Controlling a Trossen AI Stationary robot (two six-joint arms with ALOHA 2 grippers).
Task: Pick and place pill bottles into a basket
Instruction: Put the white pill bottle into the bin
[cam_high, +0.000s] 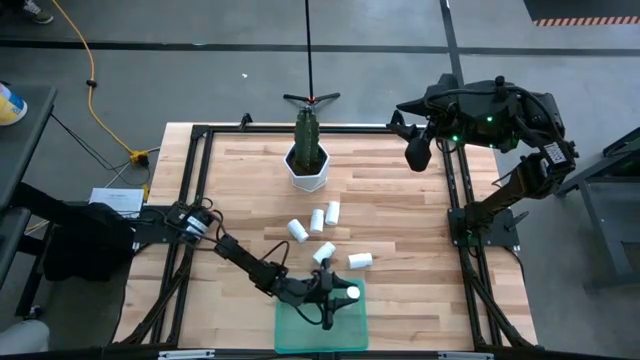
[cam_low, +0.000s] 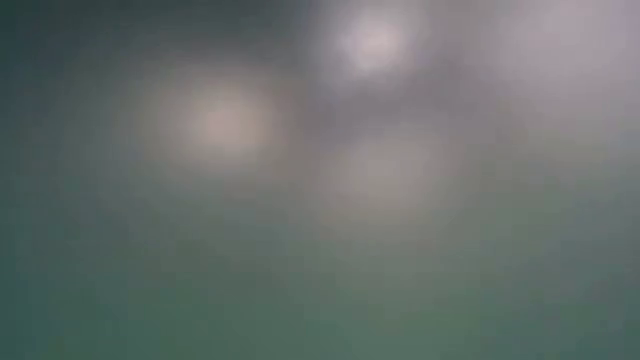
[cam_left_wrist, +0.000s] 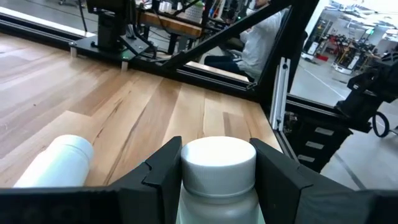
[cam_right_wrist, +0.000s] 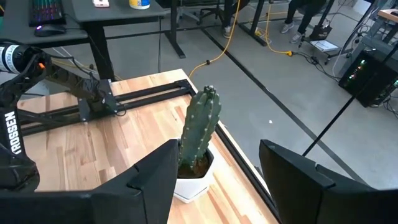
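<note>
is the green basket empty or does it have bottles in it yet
No loose bottles show in the basket. The only bottle over it sits between the left gripper fingers, at the rim.

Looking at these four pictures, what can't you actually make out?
- Low view: a wholly blurred haze; nothing can be made out.
- High view: the left gripper covers part of the green tray, hiding what lies under it.
- Left wrist view: the held pill bottle is cut off by the picture's edge.
</note>
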